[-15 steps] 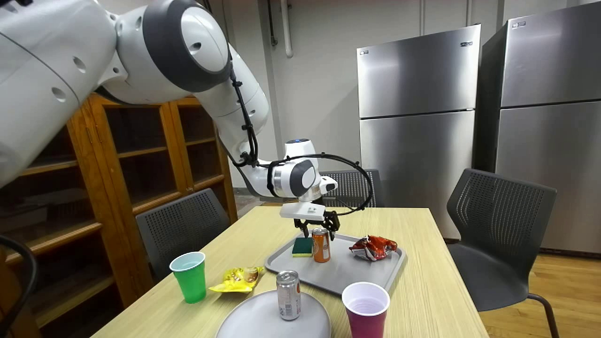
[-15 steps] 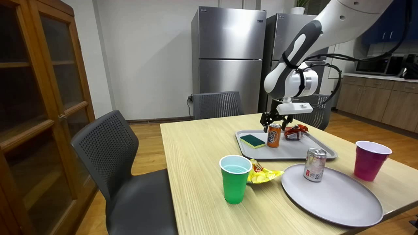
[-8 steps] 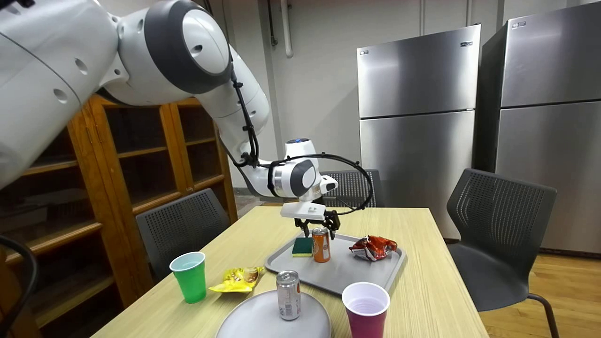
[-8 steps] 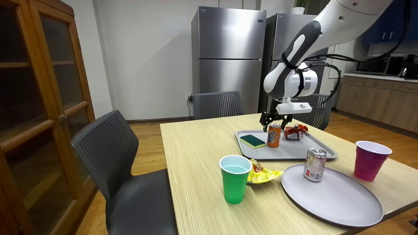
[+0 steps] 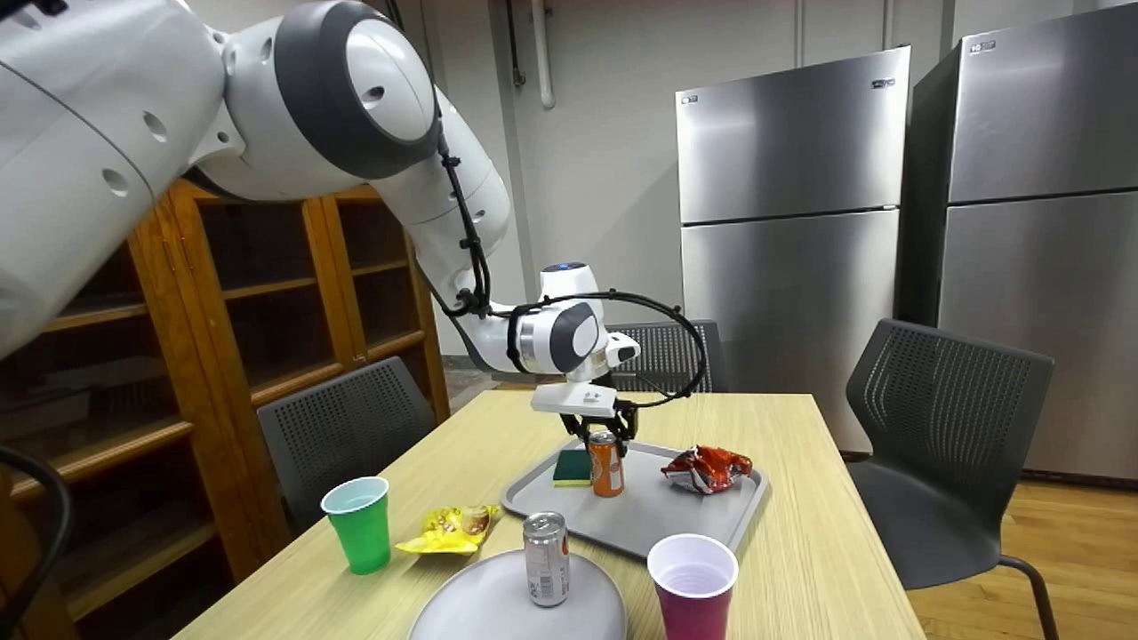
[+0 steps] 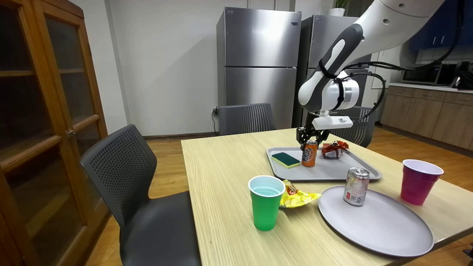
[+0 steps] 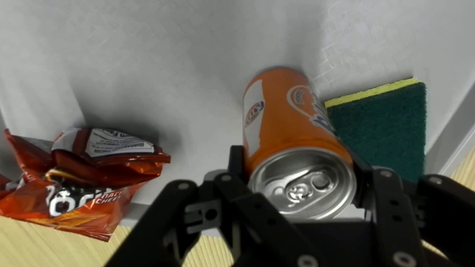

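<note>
Pinching the orange can with the black fingers, one on each side, near the can's top. Seeing that can standing on the gray tray, right side up. Spotting a green and yellow sponge lying on the tray, green side up, and a crumpled red chip bag on the tray near its edge. Looking off the tray, in both exterior views, and finding a yellow bag just beside it and a green cup farther from it. Noticing a round gray plate near the tray, carrying a silver can. Seeing a pink cup standing off the tray. Finding the tray resting on a pale worktop, with two shiny fridges far behind it.
</note>
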Robot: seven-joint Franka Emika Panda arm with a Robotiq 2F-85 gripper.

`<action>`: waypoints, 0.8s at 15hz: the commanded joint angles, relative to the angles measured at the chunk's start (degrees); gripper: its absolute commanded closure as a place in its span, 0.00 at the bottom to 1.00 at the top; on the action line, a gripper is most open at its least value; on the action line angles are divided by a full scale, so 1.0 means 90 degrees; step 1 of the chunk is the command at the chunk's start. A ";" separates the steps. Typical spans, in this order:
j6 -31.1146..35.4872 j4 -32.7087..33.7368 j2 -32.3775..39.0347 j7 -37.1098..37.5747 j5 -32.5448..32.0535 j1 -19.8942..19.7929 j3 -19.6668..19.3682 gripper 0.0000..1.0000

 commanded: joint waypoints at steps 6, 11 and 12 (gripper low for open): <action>0.0051 -0.0270 -0.0375 -0.0043 -0.0006 -0.0015 0.0132 0.62; 0.0132 -0.0610 -0.0787 -0.0113 -0.0002 -0.0025 0.0229 0.62; 0.0156 -0.0723 -0.0894 -0.0102 -0.0011 -0.0007 0.0225 0.62</action>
